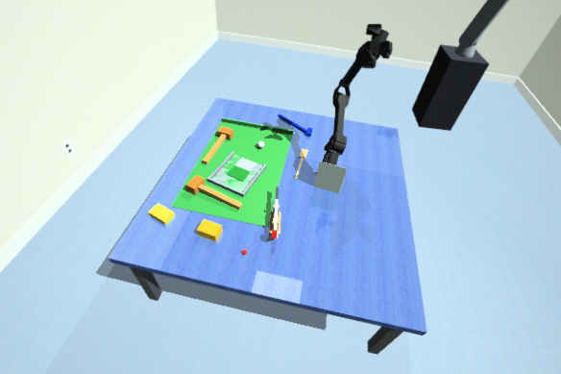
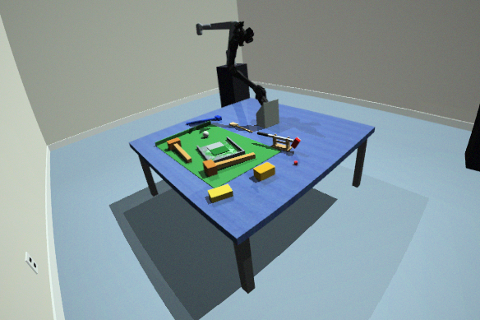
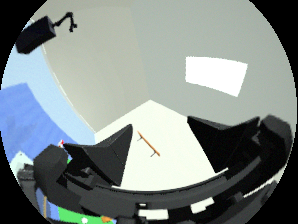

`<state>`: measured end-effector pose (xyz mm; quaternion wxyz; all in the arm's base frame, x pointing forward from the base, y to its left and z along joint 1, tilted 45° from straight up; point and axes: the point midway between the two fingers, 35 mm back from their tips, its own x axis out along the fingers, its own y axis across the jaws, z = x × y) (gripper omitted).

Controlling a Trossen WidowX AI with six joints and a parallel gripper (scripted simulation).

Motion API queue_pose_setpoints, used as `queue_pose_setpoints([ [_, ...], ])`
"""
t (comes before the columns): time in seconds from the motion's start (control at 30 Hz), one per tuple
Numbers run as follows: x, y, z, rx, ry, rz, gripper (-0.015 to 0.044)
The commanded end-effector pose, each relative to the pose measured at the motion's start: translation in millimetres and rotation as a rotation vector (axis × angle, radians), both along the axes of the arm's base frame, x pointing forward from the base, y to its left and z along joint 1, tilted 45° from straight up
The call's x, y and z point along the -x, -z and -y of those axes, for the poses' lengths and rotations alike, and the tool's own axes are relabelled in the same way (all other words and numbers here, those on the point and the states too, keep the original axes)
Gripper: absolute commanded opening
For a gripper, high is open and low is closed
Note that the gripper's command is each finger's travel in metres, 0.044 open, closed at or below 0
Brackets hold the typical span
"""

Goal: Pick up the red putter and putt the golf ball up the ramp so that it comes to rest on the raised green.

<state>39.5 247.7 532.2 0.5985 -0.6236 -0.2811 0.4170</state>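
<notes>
Currently pincer (image 1: 379,37) is wide open w/ nothing in it, raised well above counter (image 1: 365,261). Red putter (image 1: 275,219) rests on its wooden stand just beside green mat. Risk: thin shaft slips or stand tips during grab.

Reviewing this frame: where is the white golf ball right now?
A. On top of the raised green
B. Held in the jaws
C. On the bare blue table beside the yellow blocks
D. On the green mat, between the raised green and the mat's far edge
D. The golf ball lies on the green mat, beyond the raised green, while the gripper is high above the table with its jaws open.
</notes>
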Motion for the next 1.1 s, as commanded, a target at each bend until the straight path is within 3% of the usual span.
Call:
queue_pose_setpoints([
  [0.0, 0, 0, -1, 0.001, 0.002, 0.0, 0.0426],
  [0.37, -29, 56, -55, 0.146, 0.124, -0.036, 0.044],
  [0.67, -98, 168, -121, 0.401, 0.301, -0.113, 0.044],
  [1.07, -206, 325, -115, 0.662, 0.546, -0.322, 0.044],
])
